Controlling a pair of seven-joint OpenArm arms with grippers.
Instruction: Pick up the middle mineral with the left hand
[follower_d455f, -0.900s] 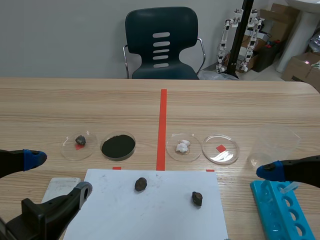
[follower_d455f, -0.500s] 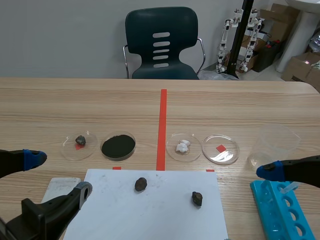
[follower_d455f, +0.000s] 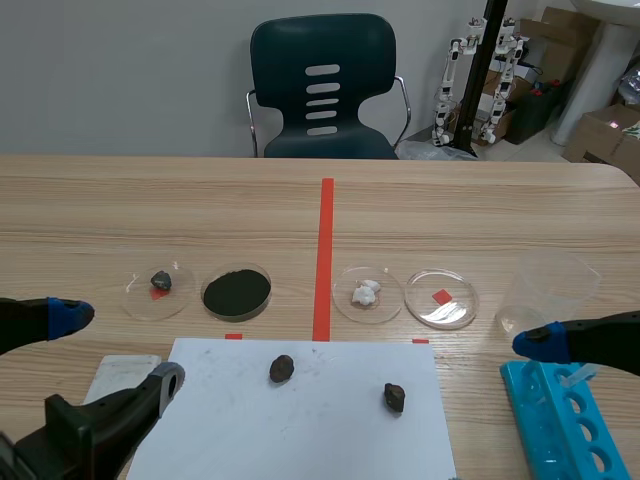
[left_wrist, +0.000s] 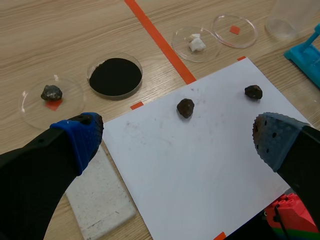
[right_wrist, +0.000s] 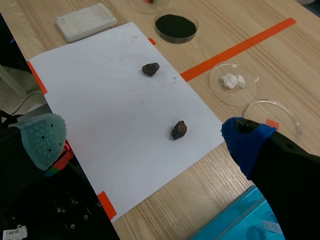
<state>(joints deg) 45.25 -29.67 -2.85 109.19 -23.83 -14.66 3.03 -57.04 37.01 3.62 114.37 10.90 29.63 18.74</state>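
Three dark minerals lie in a row. The left one (follower_d455f: 160, 281) sits in a clear dish, while the middle one (follower_d455f: 281, 368) and the right one (follower_d455f: 394, 397) rest on a white paper sheet (follower_d455f: 300, 430). My left gripper (follower_d455f: 110, 350) hovers open at the sheet's far left corner. In the left wrist view the middle mineral (left_wrist: 185, 107) lies ahead of the open left gripper (left_wrist: 175, 135), untouched. My right gripper (right_wrist: 145, 137) is open too, low at the right; both paper minerals (right_wrist: 150, 69) (right_wrist: 179, 129) lie below and ahead of it.
A dish of black powder (follower_d455f: 236, 292), a dish with white chunks (follower_d455f: 367, 293) and a dish over a red square (follower_d455f: 441, 298) line the sheet's far edge. A clear beaker (follower_d455f: 545, 290) and blue tube rack (follower_d455f: 565, 420) stand right. A white block (follower_d455f: 120, 375) lies left.
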